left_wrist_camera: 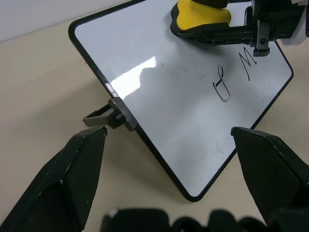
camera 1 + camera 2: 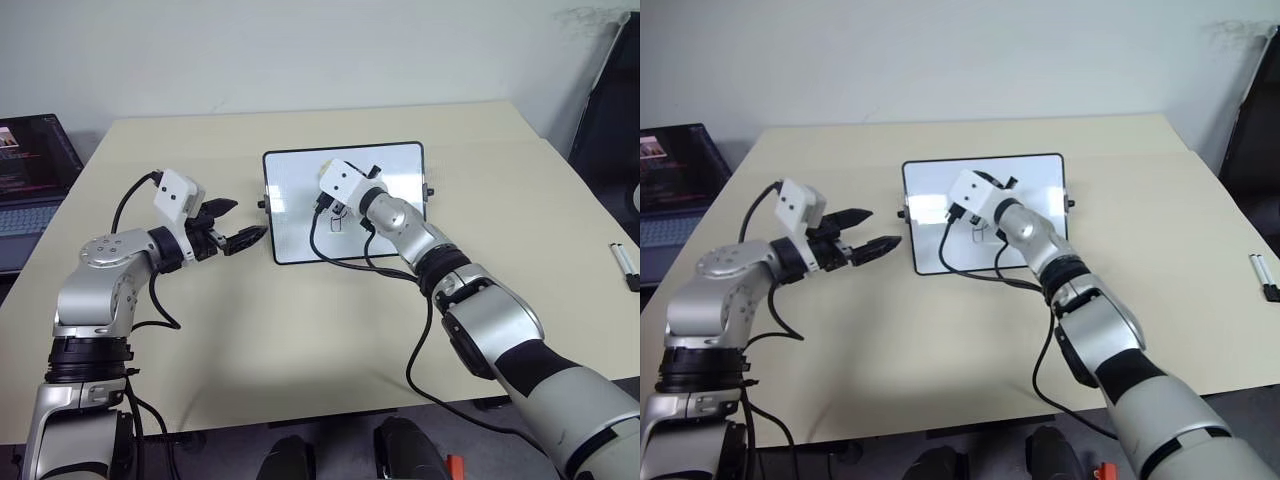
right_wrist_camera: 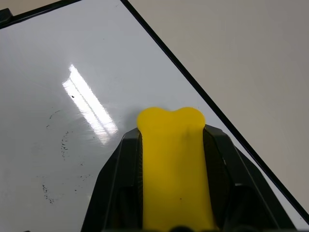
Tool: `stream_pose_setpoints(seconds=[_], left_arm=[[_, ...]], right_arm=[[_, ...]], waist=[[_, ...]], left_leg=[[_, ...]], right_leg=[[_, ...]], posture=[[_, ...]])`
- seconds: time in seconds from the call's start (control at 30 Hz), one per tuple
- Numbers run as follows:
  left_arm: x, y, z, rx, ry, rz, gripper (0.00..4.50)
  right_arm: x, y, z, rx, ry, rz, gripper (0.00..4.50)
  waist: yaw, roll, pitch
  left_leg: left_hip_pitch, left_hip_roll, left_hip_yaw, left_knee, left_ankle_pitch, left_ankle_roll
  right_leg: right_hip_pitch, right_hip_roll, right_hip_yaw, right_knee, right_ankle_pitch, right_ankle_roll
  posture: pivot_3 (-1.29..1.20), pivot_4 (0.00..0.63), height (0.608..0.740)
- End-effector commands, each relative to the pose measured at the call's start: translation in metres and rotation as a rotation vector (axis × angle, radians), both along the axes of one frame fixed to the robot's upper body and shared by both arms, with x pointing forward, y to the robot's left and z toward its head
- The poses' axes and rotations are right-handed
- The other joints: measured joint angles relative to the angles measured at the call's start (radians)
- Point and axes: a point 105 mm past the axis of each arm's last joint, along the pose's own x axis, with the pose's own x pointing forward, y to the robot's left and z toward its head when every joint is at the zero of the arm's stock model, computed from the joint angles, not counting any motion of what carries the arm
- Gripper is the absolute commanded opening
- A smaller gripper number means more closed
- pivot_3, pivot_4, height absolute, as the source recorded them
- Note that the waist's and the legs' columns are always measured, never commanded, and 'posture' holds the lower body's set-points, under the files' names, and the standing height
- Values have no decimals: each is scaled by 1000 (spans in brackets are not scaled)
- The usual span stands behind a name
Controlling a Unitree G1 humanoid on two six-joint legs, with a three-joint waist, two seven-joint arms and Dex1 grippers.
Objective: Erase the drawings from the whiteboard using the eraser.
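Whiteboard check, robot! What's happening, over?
Right gripper shut on eraser, over whiteboard. Left gripper open beside board's edge. Boxy loop and M remain. Nothing blocking.

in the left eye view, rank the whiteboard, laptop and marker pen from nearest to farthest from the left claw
1. whiteboard: just to the right of the left claw, its near left corner close to the fingertips.
2. laptop: off the table's left edge, behind the arm.
3. marker pen: at the table's far right edge, past the right arm.
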Motion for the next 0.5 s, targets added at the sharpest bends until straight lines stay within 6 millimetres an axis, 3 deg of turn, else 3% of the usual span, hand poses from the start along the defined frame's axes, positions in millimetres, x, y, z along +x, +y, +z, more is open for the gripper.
stream_pose_setpoints(seconds=[0.03,0.1,0.27,0.4,0.5], left_arm=[[-4,-3,15,-2,-59,-17,4500],[-5,-3,15,-1,-58,-16,4500],[-5,-3,15,-2,-57,-20,4500],[-5,-6,15,-10,-59,-31,4500],[-6,-8,17,-21,-62,-50,4500]], right_arm=[[-1,-8,-37,-72,145,-13,1327],[-3,-10,-48,-95,182,-5,1327],[-4,-15,-56,-113,205,-8,1326],[-2,-14,-44,-91,160,-11,1326],[-2,-8,-24,-16,110,21,1326]], waist=[[0,0,0],[0,-1,-1],[1,-2,-1],[3,-2,-1],[7,-2,-1]], left_leg=[[0,0,0,0,0,0],[1,0,0,0,0,0],[2,0,0,1,1,1],[3,0,0,1,2,0],[3,0,-1,1,3,0]], right_leg=[[0,0,0,0,0,0],[1,0,0,1,0,0],[2,0,0,3,1,-1],[2,0,0,4,3,-1],[2,0,0,5,3,-1]], posture=[[0,150,740],[0,150,740],[0,150,740],[0,150,740],[0,150,740]])
